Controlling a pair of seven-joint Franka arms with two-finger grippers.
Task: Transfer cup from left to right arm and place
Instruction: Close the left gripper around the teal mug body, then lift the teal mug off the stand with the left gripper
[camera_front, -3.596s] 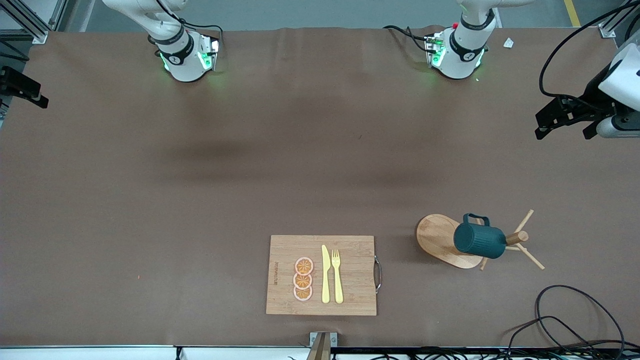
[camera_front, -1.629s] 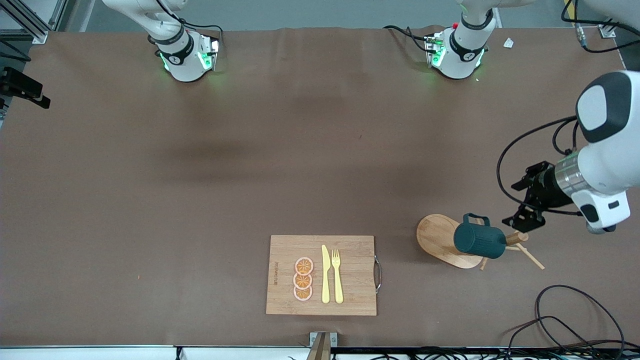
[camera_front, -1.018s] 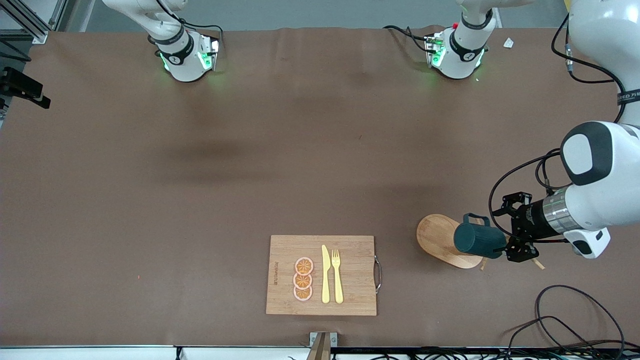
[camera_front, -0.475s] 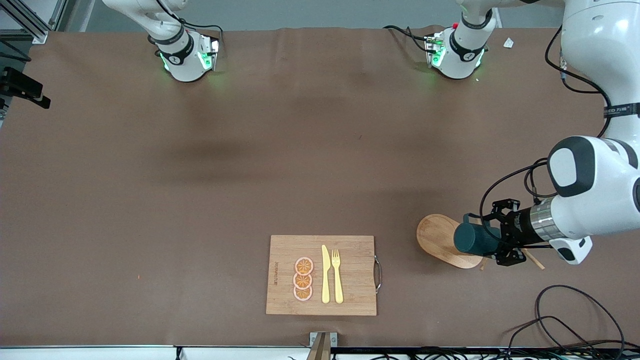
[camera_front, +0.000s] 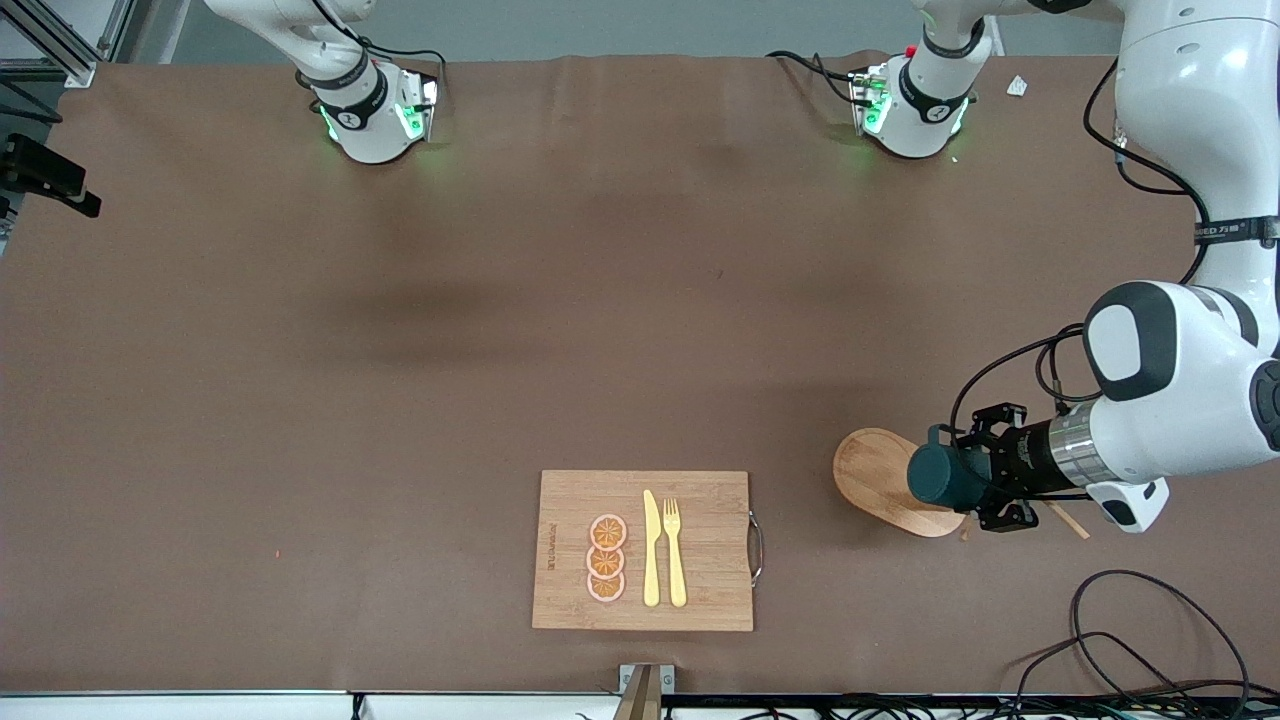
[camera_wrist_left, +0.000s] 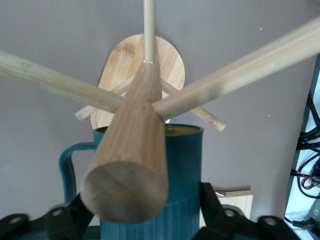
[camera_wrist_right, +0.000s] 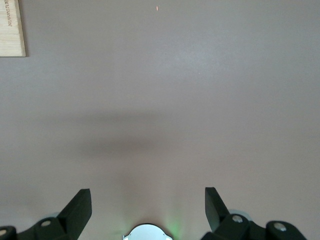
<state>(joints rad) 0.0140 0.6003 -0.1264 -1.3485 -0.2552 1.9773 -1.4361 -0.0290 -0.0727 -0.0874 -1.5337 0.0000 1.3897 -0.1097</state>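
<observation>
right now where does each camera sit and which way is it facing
Front view: high across the table, facing both bases; the left pincer is around the cup on the rack.
Left wrist view: on the left wrist, looking along the rack's post at the cup; its fingers flank the cup.
Right wrist view: on the right wrist, facing bare table; the open right pincer shows.
Front and left wrist views share cup and rack.

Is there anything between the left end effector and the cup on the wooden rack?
Yes, the rack's wooden post. The left end effector has its fingers on either side of the cup. The cup hangs on the peg rack, whose central post runs between the fingers, above the cup. The right end effector waits over bare table.
</observation>
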